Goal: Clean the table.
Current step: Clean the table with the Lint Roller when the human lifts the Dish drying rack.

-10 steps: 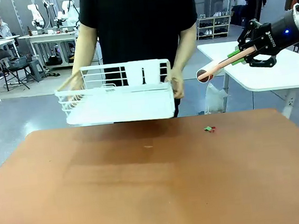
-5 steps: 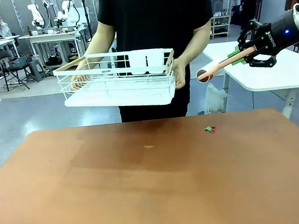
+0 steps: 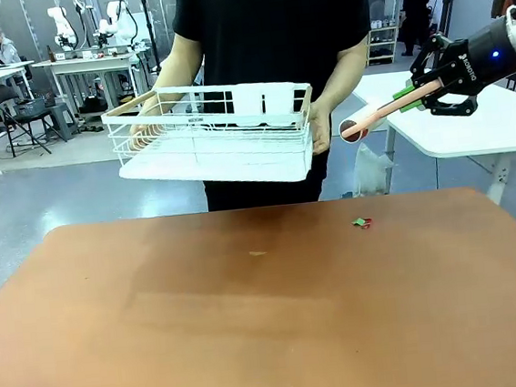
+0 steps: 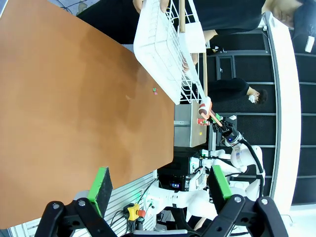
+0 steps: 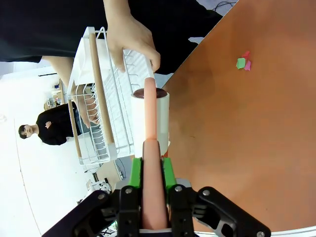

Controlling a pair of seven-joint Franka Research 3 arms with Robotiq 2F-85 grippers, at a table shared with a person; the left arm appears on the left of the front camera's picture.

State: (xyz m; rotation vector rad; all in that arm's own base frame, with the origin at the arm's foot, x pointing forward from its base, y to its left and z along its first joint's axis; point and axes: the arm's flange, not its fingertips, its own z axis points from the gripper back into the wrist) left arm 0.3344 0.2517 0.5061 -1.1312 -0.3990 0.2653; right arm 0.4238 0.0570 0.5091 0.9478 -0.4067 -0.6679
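Note:
The terracotta table spreads across the front view. Near its far right lie small red and green scraps, with a tiny pale speck near the middle. My right gripper hovers beyond the table's far right corner, shut on a lint roller with a pink handle and white roll. The right wrist view shows that gripper clamping the roller, with the scraps off to the side. My left gripper is open and holds nothing, high over the table.
A person in black stands at the far edge, holding a white wire rack in both hands above the table. In the right wrist view the rack is just beyond the roller. A white-topped table stands at the back right.
The person has lifted the white rack higher and shifted it slightly right. My right gripper and the roller have stayed put.

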